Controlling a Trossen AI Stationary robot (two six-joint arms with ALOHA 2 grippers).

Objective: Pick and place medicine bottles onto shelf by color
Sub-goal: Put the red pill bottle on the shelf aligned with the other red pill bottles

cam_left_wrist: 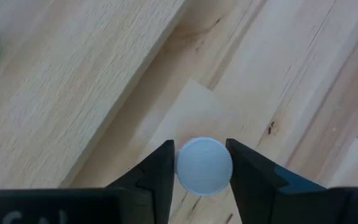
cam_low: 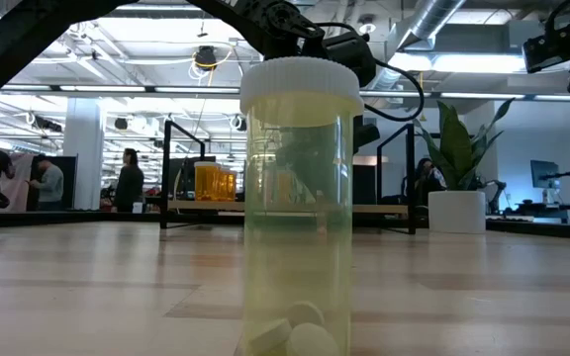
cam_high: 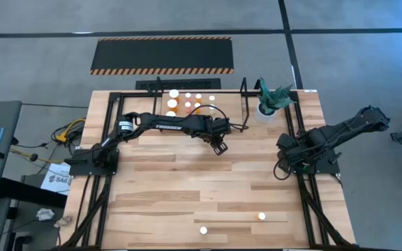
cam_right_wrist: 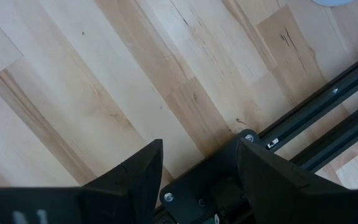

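While the left hand (cam_left_wrist: 199,167) is closing its two dark fingers on the ribbed white cap of a small medicine bottle (cam_left_wrist: 204,165), the step calls for a square, centred pinch: both pads should be meeting the cap's sides evenly before any lift, and the lift should be going straight up so the bottle is not tipping out. In the wrist view the fingers are flanking the cap closely, seemingly touching it. The bottle is standing on the light wooden tabletop (cam_high: 187,188) toward the middle of its far half, just short of the low black metal-bar shelf (cam_high: 245,104) along the far edge, where orange and pale bottles are already sitting. The left arm is stretching from the left edge across to there, wrist bent down. Two more white-capped bottles (cam_high: 262,216) are waiting near the near edge. The right hand (cam_right_wrist: 197,155) is resting folded at the right edge, fingers partly open and empty.
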